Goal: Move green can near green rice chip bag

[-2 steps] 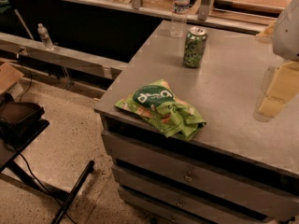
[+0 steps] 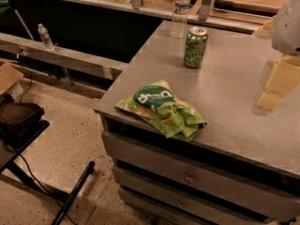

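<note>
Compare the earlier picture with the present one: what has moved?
Only the gripper moved slightly. The green can stands upright near the water bottle, the green rice chip bag lies by the counter front edge, and the gripper hangs above the counter at the view's right.

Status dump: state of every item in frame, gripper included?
green can: upright on the table, not held.
green rice chip bag: lying flat, crumpled, at the table's front edge.
water bottle: upright, behind the can.
drawers: shut.
gripper: over the table's right side, away from the can.
</note>
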You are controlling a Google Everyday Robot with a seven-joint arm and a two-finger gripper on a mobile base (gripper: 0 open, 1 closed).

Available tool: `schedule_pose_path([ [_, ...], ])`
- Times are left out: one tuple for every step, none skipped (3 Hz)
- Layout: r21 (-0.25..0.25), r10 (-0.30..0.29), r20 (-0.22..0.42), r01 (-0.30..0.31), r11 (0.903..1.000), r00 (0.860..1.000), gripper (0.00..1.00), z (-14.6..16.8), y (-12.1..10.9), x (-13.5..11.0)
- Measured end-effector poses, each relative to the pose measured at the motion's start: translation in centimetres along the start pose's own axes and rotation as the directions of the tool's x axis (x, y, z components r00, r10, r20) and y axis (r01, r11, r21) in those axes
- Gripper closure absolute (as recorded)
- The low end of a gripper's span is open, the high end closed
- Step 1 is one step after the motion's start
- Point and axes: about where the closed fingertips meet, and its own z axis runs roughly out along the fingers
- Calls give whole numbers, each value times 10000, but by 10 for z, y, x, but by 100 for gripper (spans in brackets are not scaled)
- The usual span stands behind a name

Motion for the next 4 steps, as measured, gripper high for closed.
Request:
schedule_pose_path([
  [324,-58,481,42,9995,9988,0,9,-44,6],
  [873,-325,1261,215,9960,9915,0,16,-106,3],
  [1288,90,2502,-425,9908,9682,0,32,-164,-2],
  [1308,1258,4557,-2061,9698,8812,0,46,-204,-10],
])
